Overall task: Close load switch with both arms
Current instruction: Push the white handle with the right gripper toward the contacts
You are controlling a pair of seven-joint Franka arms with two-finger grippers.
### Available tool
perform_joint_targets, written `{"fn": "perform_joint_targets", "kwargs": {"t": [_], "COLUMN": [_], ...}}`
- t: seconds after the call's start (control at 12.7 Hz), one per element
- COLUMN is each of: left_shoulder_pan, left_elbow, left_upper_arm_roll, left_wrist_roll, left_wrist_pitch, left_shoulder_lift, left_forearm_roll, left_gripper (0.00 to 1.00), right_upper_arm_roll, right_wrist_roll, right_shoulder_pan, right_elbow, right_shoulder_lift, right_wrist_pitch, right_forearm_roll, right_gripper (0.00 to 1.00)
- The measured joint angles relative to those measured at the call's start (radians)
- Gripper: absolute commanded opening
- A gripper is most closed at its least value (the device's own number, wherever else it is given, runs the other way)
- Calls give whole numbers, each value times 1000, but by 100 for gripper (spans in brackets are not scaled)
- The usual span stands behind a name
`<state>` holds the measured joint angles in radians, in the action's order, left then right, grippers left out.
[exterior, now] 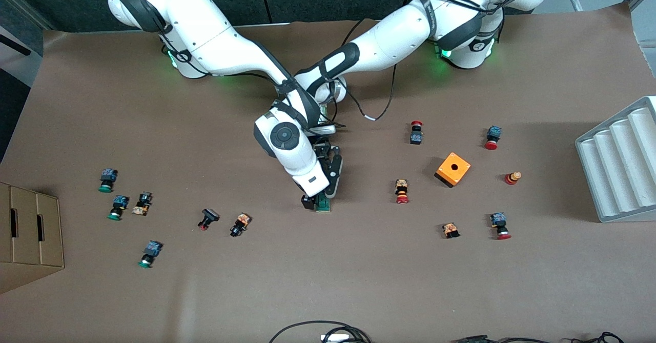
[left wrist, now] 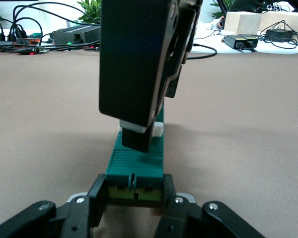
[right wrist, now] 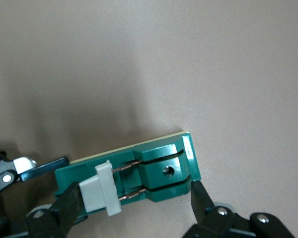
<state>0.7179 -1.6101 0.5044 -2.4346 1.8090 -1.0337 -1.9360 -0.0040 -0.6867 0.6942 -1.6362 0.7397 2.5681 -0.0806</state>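
The load switch lies on the brown table near its middle: a narrow green block with a white sliding piece drawn out on two bare metal prongs. My left gripper is shut on one end of the block, a finger on each side. My right gripper comes down from above and spans the switch lengthwise. One of its fingers rests against the white piece, the other on the green end. In the left wrist view, that black finger hides most of the white piece.
An orange cube with a hole and several red push buttons lie toward the left arm's end. Green-capped buttons lie toward the right arm's end, by a cardboard box. A grey ribbed tray stands at the table's edge.
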Motion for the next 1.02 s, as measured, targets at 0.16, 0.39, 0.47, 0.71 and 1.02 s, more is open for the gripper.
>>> {"fn": "perform_joint_targets", "kwargs": {"t": [0.16, 0.39, 0.47, 0.71, 1.02], "left_shoulder_pan": [0, 0, 0, 0, 0], "left_elbow": [0, 0, 0, 0, 0], "left_upper_arm_roll": [0, 0, 0, -1, -1], "left_wrist_roll": [0, 0, 0, 0, 0], "left_wrist_pitch": [0, 0, 0, -1, -1], "left_shoulder_lift": [0, 0, 0, 0, 0], "left_forearm_roll": [0, 0, 0, -1, -1], "left_gripper": [27, 27, 27, 27, 27], "right_upper_arm_roll": [1, 2, 2, 2, 3], "right_wrist_roll": [0, -1, -1, -1, -1], "right_shoulder_pan": [1, 2, 2, 3, 4], "right_elbow": [0, 0, 0, 0, 0], "right_shoulder_lift": [2, -5, -4, -5, -6], "right_wrist_pitch": [6, 4, 6, 5, 5], "right_forearm_roll": [0, 0, 0, 0, 0], "right_gripper": [88, 87, 85, 84, 80]}}
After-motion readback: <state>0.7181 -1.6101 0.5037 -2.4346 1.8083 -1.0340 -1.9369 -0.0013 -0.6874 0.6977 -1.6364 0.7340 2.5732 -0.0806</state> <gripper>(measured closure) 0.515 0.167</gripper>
